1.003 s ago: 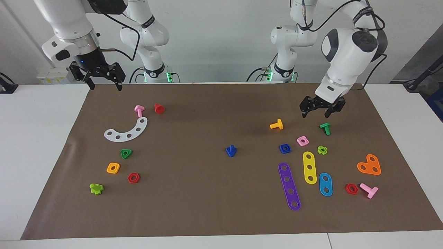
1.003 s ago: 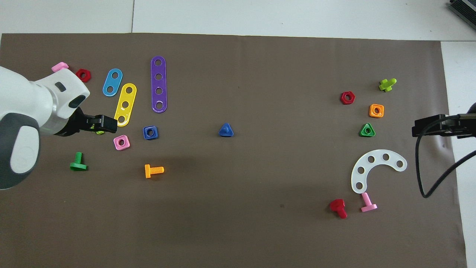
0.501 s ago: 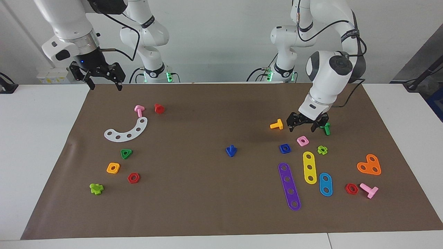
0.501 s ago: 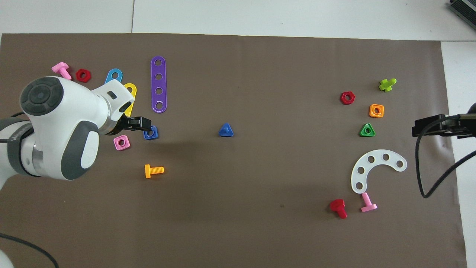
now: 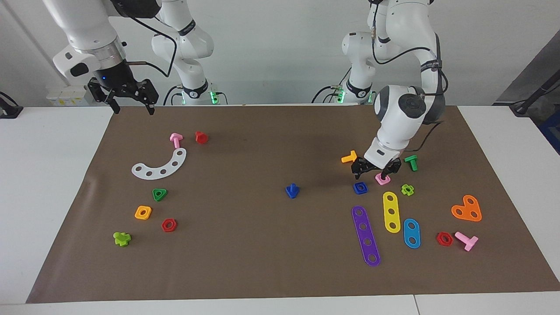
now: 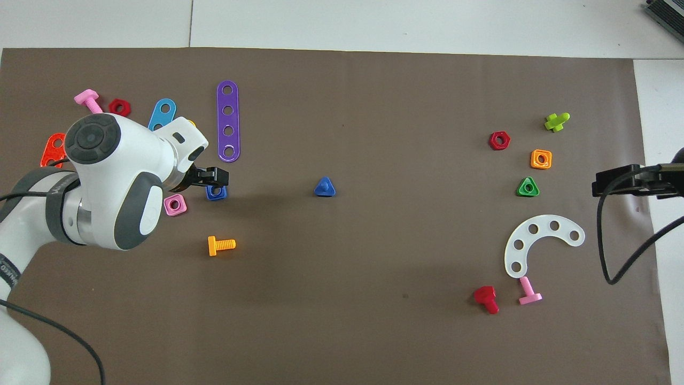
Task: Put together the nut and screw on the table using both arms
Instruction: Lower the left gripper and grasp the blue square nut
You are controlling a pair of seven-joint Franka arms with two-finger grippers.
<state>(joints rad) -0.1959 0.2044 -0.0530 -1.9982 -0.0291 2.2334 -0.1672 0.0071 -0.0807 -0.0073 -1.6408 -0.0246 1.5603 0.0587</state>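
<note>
The dark-blue square nut [image 5: 360, 188] [image 6: 216, 193] lies flat on the brown mat [image 5: 262, 262] toward the left arm's end of the table [image 5: 43, 175]. The dark-blue screw [image 5: 292, 191] [image 6: 324, 187] stands on its triangular head near the mat's middle. My left gripper [image 5: 371, 176] [image 6: 216, 179] hangs open, low over the mat above the pink nut and just short of the blue nut, not touching it. In the overhead view it covers the nut's edge. My right gripper [image 5: 134, 109] waits open, raised over the mat's edge at the right arm's end.
Around the blue nut lie a pink square nut [image 5: 383, 179], an orange bolt [image 5: 349, 157], a green bolt [image 5: 411, 162], a purple strip [image 5: 365, 236] and a yellow strip [image 5: 391, 212]. Toward the right arm's end lie a white curved strip [image 5: 161, 165] and several nuts and bolts.
My left arm has swung down from above the green bolt toward the mat's middle, now low over the pink nut beside the blue nut. The right arm has not moved.
</note>
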